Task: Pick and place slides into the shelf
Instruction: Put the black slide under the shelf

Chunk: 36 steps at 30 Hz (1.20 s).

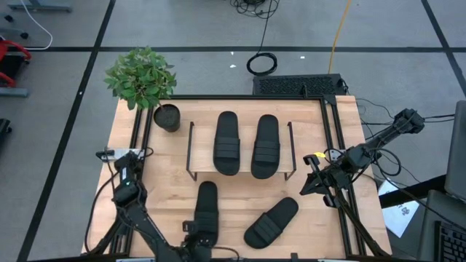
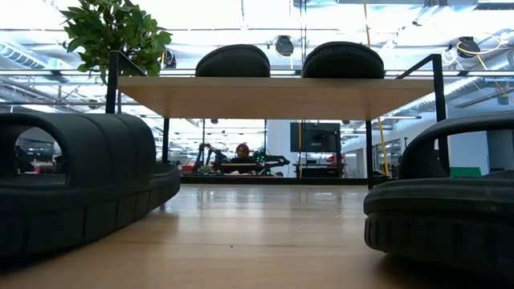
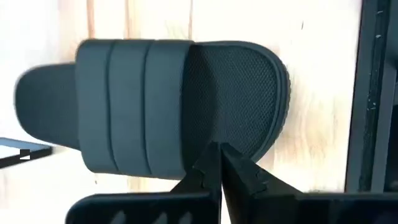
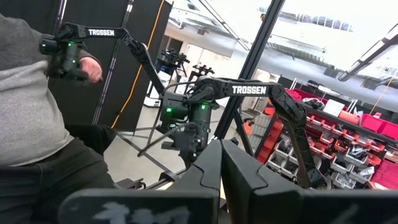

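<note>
Currently two slides point(image 1: 226, 143) point(image 1: 266, 145) lie side by side on the shelf point(image 1: 191, 149), its light top board between thin black side frames. Two more slides rest on the table point(image 1: 309, 116) in front of the shelf: one lengthwise point(image 1: 206, 209), one angled point(image 1: 271, 221). Left gripper point(image 3: 219, 160) hovers at the near end of the lengthwise slide, fingers pressed together, holding nothing. Right gripper point(image 4: 219, 155) waits at the table's right edge, fingers closed and empty. A potted plant point(image 1: 143, 81) stands at the far left corner
</note>
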Available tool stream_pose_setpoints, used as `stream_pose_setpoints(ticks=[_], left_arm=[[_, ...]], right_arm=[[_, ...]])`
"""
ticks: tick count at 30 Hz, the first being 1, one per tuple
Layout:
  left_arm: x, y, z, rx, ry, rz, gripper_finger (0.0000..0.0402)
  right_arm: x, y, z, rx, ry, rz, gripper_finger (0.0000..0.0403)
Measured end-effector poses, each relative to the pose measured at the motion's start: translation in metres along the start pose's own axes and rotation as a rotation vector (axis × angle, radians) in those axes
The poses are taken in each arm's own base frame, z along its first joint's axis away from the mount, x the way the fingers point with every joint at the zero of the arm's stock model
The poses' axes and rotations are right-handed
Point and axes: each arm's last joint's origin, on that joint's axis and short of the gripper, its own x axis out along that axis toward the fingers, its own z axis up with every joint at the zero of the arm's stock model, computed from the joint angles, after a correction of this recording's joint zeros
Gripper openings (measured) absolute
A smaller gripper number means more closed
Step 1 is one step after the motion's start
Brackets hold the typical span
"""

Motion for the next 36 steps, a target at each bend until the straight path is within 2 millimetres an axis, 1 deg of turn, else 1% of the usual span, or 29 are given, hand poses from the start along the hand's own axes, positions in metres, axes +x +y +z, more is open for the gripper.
stream_pose_setpoints(ticks=[7, 9, 12, 16, 20, 24, 28, 32, 36], left_arm=[[-0.007, -0.004, -0.012, 0.123, -0.121, 0.128, 0.0004], [-0.007, -0.004, -0.011, 0.149, -0.122, 0.130, 0.0011], [-0.006, -0.003, -0.009, 0.154, -0.113, 0.115, 0.0031], [-0.004, -0.006, -0.005, 0.154, -0.068, 0.025, 0.0083], [-0.003, -0.009, -0.001, 0.163, -0.060, -0.043, 0.0157], [-0.002, -0.006, 0.001, 0.193, -0.054, -0.028, 0.0232], [-0.002, -0.004, 0.003, 0.208, -0.107, 0.030, 0.0299], [-0.001, -0.002, 0.005, 0.228, -0.124, 0.057, 0.0343], [0.000, 0.004, 0.007, 0.233, -0.142, 0.125, 0.0361]], right_arm=[[0.000, 0.000, 0.000, 0.001, 0.000, 0.000, 0.0000], [0.000, 0.000, 0.000, 0.001, 0.000, 0.000, 0.0000], [0.000, 0.000, 0.000, 0.000, 0.000, 0.000, 0.0000], [0.000, 0.000, 0.000, 0.000, 0.000, -0.001, 0.0000], [0.000, 0.000, 0.000, 0.000, 0.000, -0.001, 0.0000], [0.000, 0.000, 0.000, 0.001, 0.000, -0.001, 0.0000], [0.000, 0.000, 0.000, 0.002, 0.000, -0.001, 0.0000], [0.000, 0.000, 0.000, 0.002, 0.000, -0.001, 0.0000], [0.000, 0.000, 0.000, 0.001, 0.001, -0.001, 0.0000]])
